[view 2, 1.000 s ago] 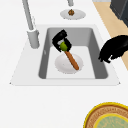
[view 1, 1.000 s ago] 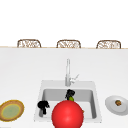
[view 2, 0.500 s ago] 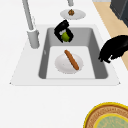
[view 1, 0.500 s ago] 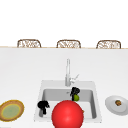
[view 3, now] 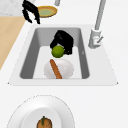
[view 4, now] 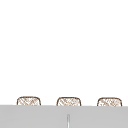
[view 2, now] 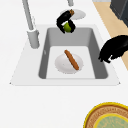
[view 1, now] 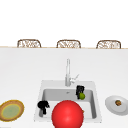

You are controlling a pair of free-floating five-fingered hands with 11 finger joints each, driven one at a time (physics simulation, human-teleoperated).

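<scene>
- Holding a green lime [view 1: 82,95] in curled fingers, the right hand [view 1: 79,89] hangs over the right part of the sink [view 1: 41,86] in the front view, just right of the tap [view 1: 67,72]. The left hand [view 1: 43,106] floats at the sink's front left corner, fingers curled downward around nothing. A big red ball [view 1: 67,114] covers the sink's front edge. A yellow-rimmed plate [view 1: 11,110] lies at the counter's left edge, and a white plate [view 1: 111,103] with a small brown thing [view 1: 118,102] on it lies at the right.
- From the left side, the right hand [view 2: 65,21] grips the lime [view 2: 66,27] above the sink's far wall. Below, on the sink floor, a white dish [view 2: 62,65] carries a sausage [view 2: 71,59]. The left hand [view 2: 114,48] hovers over the sink's near right rim.
- From the right side, the lime [view 3: 58,51] sits beneath the right hand [view 3: 63,40], above the dish's [view 3: 66,66] far edge; the sausage [view 3: 55,69] lies slantwise.
- Looking above, three chair backs [view 4: 68,101] line the counter's far edge.
</scene>
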